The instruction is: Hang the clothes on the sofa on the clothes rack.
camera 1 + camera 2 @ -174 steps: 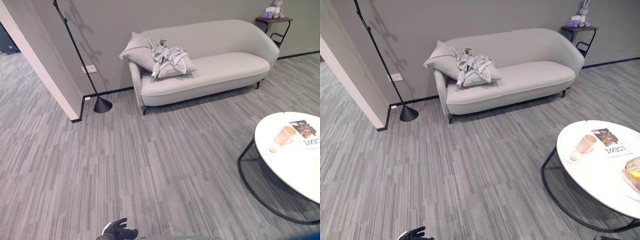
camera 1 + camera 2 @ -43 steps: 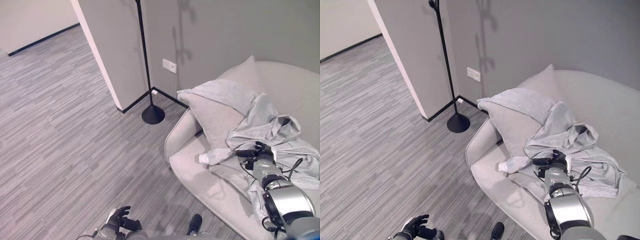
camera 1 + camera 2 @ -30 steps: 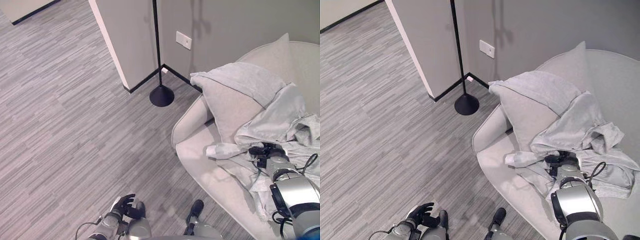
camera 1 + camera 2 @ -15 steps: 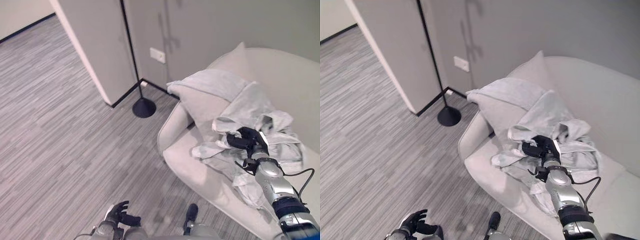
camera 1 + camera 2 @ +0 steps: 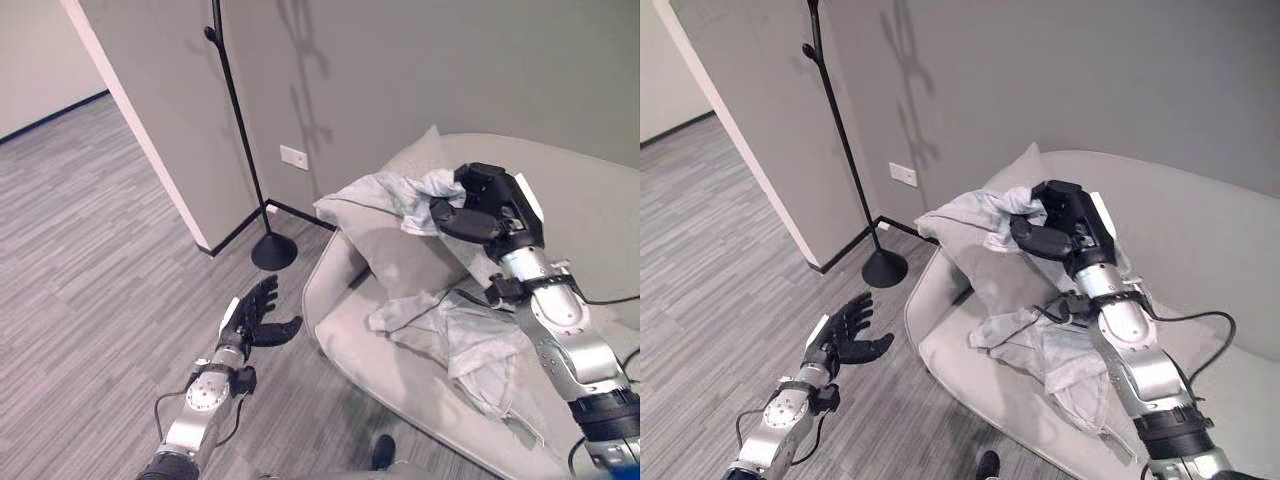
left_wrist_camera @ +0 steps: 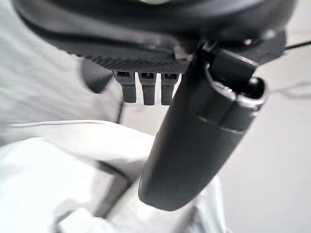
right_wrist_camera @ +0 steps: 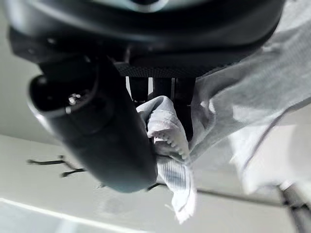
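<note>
Clothes (image 5: 455, 335): one pale grey garment, gripped by a fold in the right hand (image 5: 478, 208), fingers curled round the cloth above the pillow (image 5: 400, 250). Its lower part trails onto the sofa (image 5: 590, 215) seat. Raise the garment until the trailing part clears the cushion, to avoid dragging or snagging. Maintain the closed grip; the pinched fold appears small and may slip. The left hand (image 5: 255, 315) hangs open over the floor, free to support the hem. Carry toward the clothes rack (image 5: 240, 140) beside the sofa arm.
</note>
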### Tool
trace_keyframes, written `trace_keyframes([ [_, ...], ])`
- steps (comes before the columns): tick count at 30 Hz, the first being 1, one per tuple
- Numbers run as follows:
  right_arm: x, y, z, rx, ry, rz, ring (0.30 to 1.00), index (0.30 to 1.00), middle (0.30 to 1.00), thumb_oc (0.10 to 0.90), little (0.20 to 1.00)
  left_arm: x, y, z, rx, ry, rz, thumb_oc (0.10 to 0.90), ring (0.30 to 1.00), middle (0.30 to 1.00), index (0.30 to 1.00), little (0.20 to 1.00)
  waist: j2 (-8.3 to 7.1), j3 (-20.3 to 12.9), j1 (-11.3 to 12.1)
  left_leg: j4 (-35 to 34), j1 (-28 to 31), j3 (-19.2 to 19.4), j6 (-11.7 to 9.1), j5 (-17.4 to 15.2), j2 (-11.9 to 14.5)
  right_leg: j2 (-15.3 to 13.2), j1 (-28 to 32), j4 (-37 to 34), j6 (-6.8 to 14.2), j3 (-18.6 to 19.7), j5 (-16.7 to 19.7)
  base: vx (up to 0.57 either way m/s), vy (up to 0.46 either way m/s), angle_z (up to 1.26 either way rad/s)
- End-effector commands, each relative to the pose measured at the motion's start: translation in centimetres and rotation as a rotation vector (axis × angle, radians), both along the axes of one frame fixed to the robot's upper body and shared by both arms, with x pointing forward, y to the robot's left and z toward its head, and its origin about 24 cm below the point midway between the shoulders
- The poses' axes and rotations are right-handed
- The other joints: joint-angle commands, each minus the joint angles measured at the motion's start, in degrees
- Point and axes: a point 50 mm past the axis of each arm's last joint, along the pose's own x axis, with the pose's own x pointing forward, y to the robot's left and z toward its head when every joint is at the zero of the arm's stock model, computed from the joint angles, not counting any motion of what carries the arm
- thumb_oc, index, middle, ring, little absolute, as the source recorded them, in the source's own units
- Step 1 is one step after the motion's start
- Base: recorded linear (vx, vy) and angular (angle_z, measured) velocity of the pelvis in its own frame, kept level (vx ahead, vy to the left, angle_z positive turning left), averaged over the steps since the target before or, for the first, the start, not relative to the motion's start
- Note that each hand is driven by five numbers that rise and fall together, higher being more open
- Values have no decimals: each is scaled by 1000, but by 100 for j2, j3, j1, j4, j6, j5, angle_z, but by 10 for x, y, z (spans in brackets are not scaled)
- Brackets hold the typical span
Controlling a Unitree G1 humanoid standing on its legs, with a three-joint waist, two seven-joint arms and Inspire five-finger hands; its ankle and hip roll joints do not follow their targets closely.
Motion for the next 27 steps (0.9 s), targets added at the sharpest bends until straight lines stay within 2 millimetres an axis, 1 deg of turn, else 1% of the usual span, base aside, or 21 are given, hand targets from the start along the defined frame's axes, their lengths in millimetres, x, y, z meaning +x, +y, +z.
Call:
trace_keyframes([
  [1, 4, 27, 98, 230, -415, 185, 300, 300, 300, 400, 300, 14, -2, 42, 136, -253, -78, 800, 900, 900, 900, 900, -489, -372, 222, -31, -302, -442, -214, 208, 225, -497, 536, 43, 549, 233, -534, -21, -11, -4],
  [2, 3, 33, 116, 245, -464, 225, 300, 300, 300, 400, 300, 16, -4, 48, 154, -292, -78, 800, 900, 900, 900, 900, -511, -390, 239, -31, -293, -439, -225, 214, 234, -492, 545, 48, 543, 229, -531, -22, -13, -4],
  [3, 2, 38, 146, 264, -546, 252, 300, 300, 300, 400, 300, 16, -6, 57, 176, -341, -79, 800, 900, 900, 900, 900, -558, -438, 274, -31, -285, -444, -236, 220, 242, -474, 558, 50, 536, 219, -529, 0, 0, 0],
  [4, 2, 38, 147, 264, -548, 254, 300, 300, 300, 400, 300, 17, -6, 57, 176, -343, -76, 800, 900, 900, 900, 900, -549, -428, 265, -31, -287, -443, -236, 221, 242, -475, 554, 52, 536, 220, -530, 0, 0, 0],
  [5, 1, 40, 160, 271, -583, 266, 300, 300, 300, 400, 300, 17, -6, 61, 185, -367, -72, 800, 900, 900, 900, 900, -583, -459, 286, -31, -287, -441, -245, 222, 251, -469, 562, 50, 536, 212, -529, -12, -4, 5],
  [6, 2, 41, 191, 281, -651, 276, 300, 300, 300, 400, 300, 18, -4, 73, 232, -441, -55, 800, 900, 900, 900, 900, -640, -496, 316, -31, -276, -440, -267, 223, 274, -458, 574, 53, 539, 204, -530, -12, -4, 4],
  [7, 2, 42, 193, 280, -653, 279, 300, 300, 300, 400, 300, 18, -3, 74, 232, -444, -51, 800, 900, 900, 900, 900, -630, -486, 306, -31, -280, -439, -267, 224, 272, -460, 568, 55, 539, 206, -531, 0, 0, 0],
  [8, 3, 44, 220, 289, -704, 268, 300, 300, 300, 400, 300, 20, 0, 83, 279, -497, -30, 800, 900, 900, 900, 900, -682, -522, 330, -31, -279, -439, -287, 234, 289, -440, 583, 62, 543, 201, -534, 0, 0, 0],
  [10, 7, 50, 247, 343, -732, 259, 300, 300, 300, 400, 300, 20, 3, 100, 314, -589, -12, 800, 900, 900, 900, 900, -751, -581, 403, -31, -274, -454, -298, 235, 313, -422, 609, 68, 542, 180, -534, 0, 0, 0],
  [11, 9, 52, 254, 359, -737, 255, 300, 300, 300, 400, 300, 20, 4, 107, 317, -620, -2, 800, 900, 900, 900, 900, -770, -594, 427, -31, -276, -462, -302, 236, 315, -417, 615, 69, 542, 174, -536, 0, 0, 0],
  [12, 9, 53, 256, 358, -738, 259, 300, 300, 300, 400, 300, 20, 5, 107, 317, -623, 3, 800, 900, 900, 900, 900, -761, -582, 413, -31, -277, -461, -302, 236, 314, -418, 612, 70, 542, 175, -537, 0, 0, 0],
  [13, 14, 58, 267, 392, -736, 244, 300, 300, 300, 400, 300, 20, 7, 122, 320, -693, 20, 800, 900, 900, 900, 900, -796, -628, 474, -31, -271, -484, -307, 233, 317, -417, 635, 73, 542, 157, -535, 0, 0, 0],
  [15, 14, 60, 269, 392, -738, 249, 300, 300, 300, 400, 300, 20, 8, 123, 320, -696, 25, 800, 900, 900, 900, 900, -784, -612, 452, -31, -271, -484, -306, 233, 315, -419, 634, 74, 543, 158, -537, 5, 0, 2],
  [16, 19, 71, 279, 436, -724, 250, 300, 300, 300, 400, 300, 18, 9, 145, 305, -805, 52, 800, 900, 900, 900, 900, -830, -663, 521, -31, -267, -524, -309, 231, 320, -413, 662, 77, 545, 137, -536, 9, -1, 4],
  [17, 19, 72, 280, 436, -726, 253, 300, 300, 300, 400, 300, 18, 9, 146, 305, -806, 55, 800, 900, 900, 900, 900, -825, -654, 508, -31, -268, -525, -309, 231, 319, -414, 661, 78, 546, 137, -537, 8, 0, 6],
  [18, 21, 77, 283, 470, -719, 263, 300, 300, 300, 400, 300, 17, 7, 155, 293, -853, 62, 800, 900, 900, 900, 900, -835, -672, 528, -31, -265, -541, -307, 230, 315, -411, 675, 79, 546, 127, -537, -2, 1, 5],
  [19, 21, 77, 283, 471, -719, 264, 300, 300, 300, 400, 300, 17, 8, 156, 294, -854, 64, 800, 900, 900, 900, 900, -836, -668, 520, -31, -265, -542, -307, 230, 314, -412, 675, 80, 546, 126, -538, -3, 2, 7],
  [23, 19, 96, 281, 518, -708, 337, 300, 300, 300, 400, 300, 19, -1, 172, 269, -935, 55, 800, 900, 900, 900, 900, -853, -688, 506, -31, -258, -573, -290, 219, 300, -411, 682, 91, 537, 136, -536, -10, 3, 7],
  [25, 18, 104, 277, 529, -702, 370, 300, 300, 300, 400, 300, 24, -8, 174, 273, -952, 35, 800, 900, 900, 900, 900, -858, -692, 472, -31, -247, -565, -281, 208, 286, -414, 679, 94, 535, 146, -531, -6, 2, 2],
  [26, 15, 111, 274, 528, -697, 406, 300, 300, 300, 400, 300, 26, -17, 176, 240, -957, 0, 800, 900, 900, 900, 900, -861, -696, 436, -31, -234, -558, -274, 198, 270, -417, 670, 98, 533, 160, -523, 0, 0, 0],
  [27, 15, 111, 273, 528, -697, 406, 300, 300, 300, 400, 300, 26, -18, 176, 239, -957, -1, 800, 900, 900, 900, 900, -860, -696, 442, -31, -233, -558, -273, 197, 270, -417, 670, 98, 534, 160, -523, 0, 0, 0],
])
